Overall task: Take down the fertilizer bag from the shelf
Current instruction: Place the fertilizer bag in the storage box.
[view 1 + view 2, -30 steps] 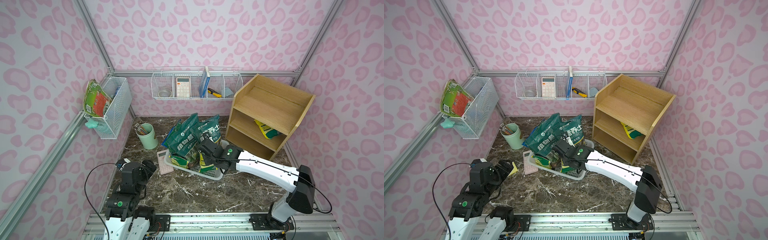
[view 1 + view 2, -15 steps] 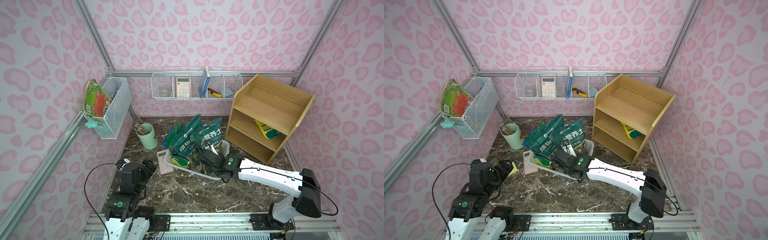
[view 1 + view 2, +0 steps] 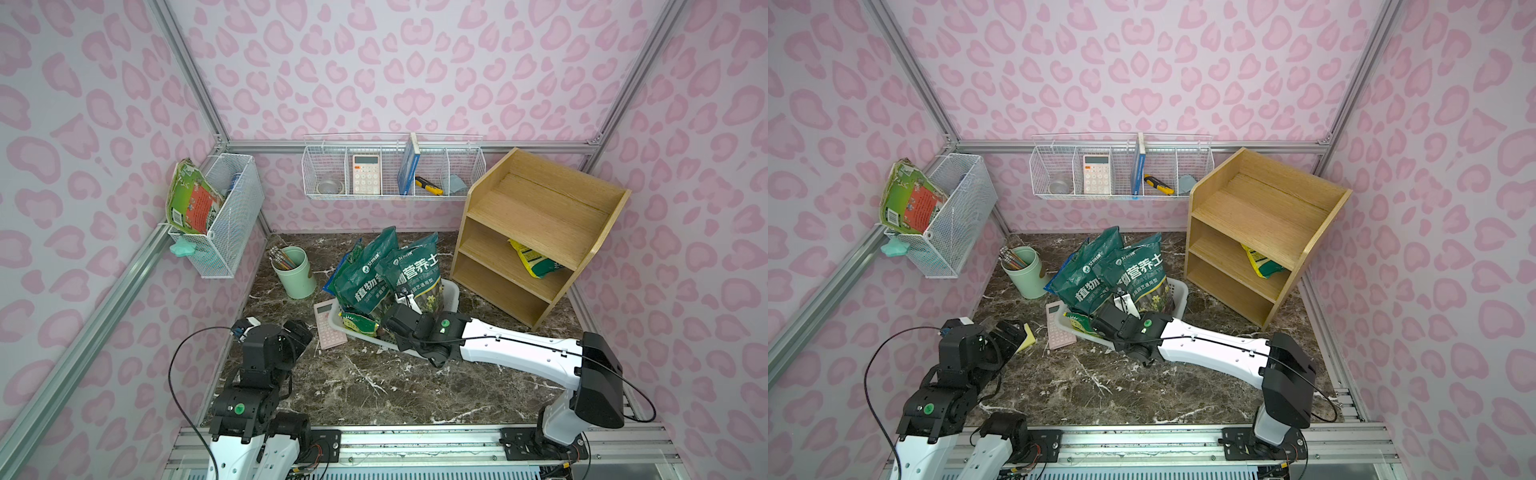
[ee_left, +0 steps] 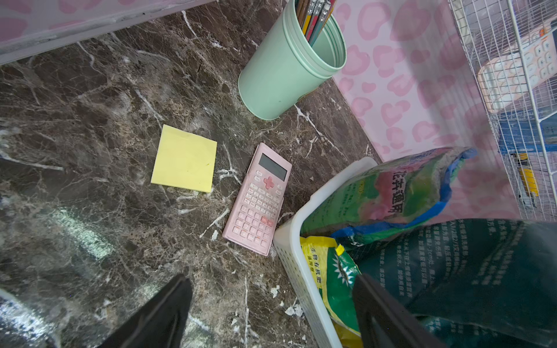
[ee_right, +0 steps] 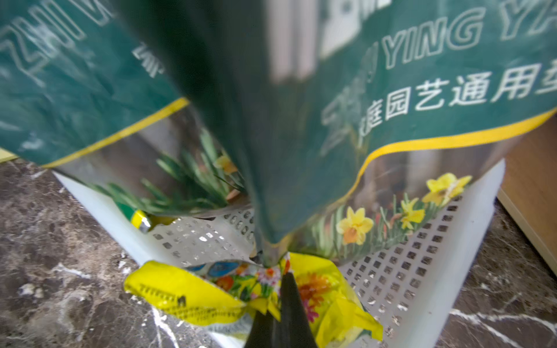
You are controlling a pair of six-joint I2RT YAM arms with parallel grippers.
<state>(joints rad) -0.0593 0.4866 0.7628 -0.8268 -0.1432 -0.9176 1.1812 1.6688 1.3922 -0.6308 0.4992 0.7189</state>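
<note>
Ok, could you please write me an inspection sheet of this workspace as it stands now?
Surface: dark marble tabletop, white flecks scattered on it.
Job's things: fertilizer bag lies on the middle tier of the shelf, not yet taken down.
Clutter: white basket holding dark green bags and a yellow bag; pink calculator; sticky pad; pencil cup.
Grippers: left gripper open, empty; right gripper shut, tip at the yellow bag, grip unclear.
Cables: black cable loops off the left arm.
Surroundings: pink patterned walls; wire wall baskets.
</note>
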